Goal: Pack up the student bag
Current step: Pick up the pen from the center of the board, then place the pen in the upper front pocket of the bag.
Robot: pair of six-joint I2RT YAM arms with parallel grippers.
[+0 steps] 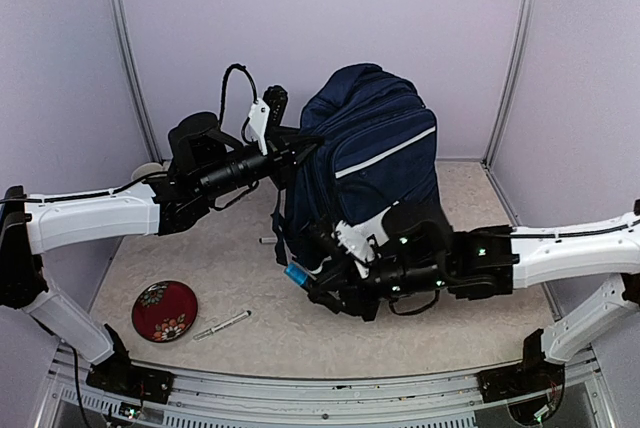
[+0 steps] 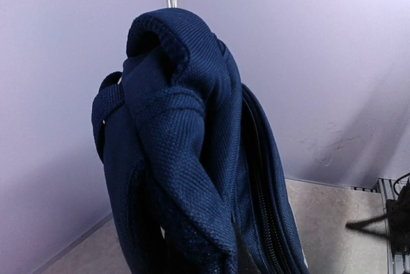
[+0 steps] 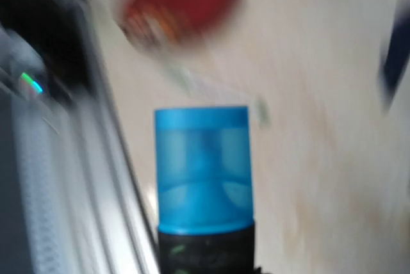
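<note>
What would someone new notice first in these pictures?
The large navy-blue fabric backpack standing upright mid-table, with the left claw at its upper edge. Next, the blue translucent plastic cylinder in the right claw by the bag's base, and a round red floral dish near the left front.

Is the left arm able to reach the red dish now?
Probably not yet: the left pincer seems shut on the student bag, holding its top up. Nothing blocks the red dish, but it must let go first.

A red floral dish [image 1: 165,310] lies near a white pen [image 1: 222,325].
</note>
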